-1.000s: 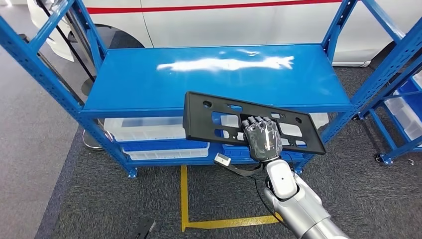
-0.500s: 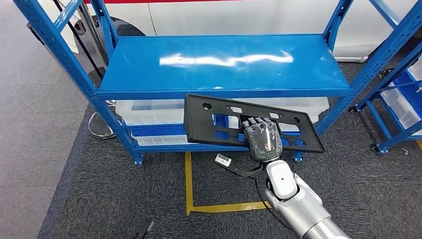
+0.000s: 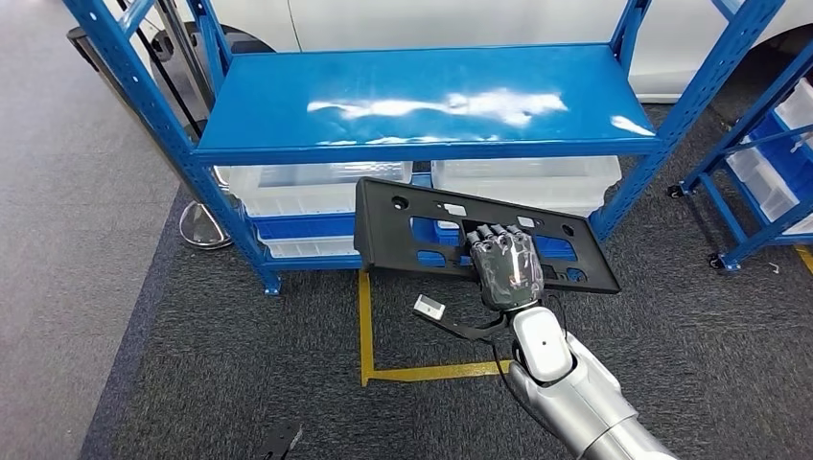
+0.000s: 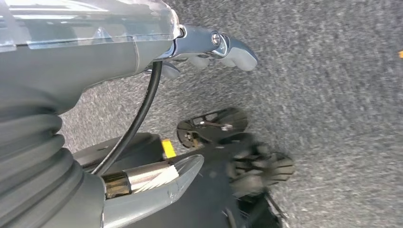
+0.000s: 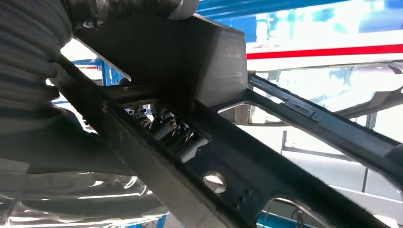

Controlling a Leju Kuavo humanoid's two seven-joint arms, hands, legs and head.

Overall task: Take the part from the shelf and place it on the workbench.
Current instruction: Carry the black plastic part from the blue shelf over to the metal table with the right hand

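The part point(image 3: 403, 235) is a flat black plastic plate with cut-outs and holes. My right hand point(image 3: 505, 268) grips it near its right half and holds it level above the grey carpet, in front of the blue shelf point(image 3: 431, 105). The shelf's top board is bare and glossy. From the right wrist view the part point(image 5: 237, 156) crosses close to the camera, with my fingers point(image 5: 171, 130) hooked through one of its openings. My left hand point(image 4: 223, 47) hangs over the carpet, fingers apart from the thumb, holding nothing.
Clear plastic bins point(image 3: 307, 192) sit on the shelf's lower level. A second blue rack point(image 3: 767, 172) stands at the right. Yellow tape point(image 3: 366, 326) marks the carpet. A white car body point(image 3: 431, 19) is behind the shelf. A round metal base point(image 3: 203, 228) stands by the left post.
The whole picture has shifted: the camera has drawn back from the shelf, which now lies higher and farther. My right hand and the part keep the same place in the view.
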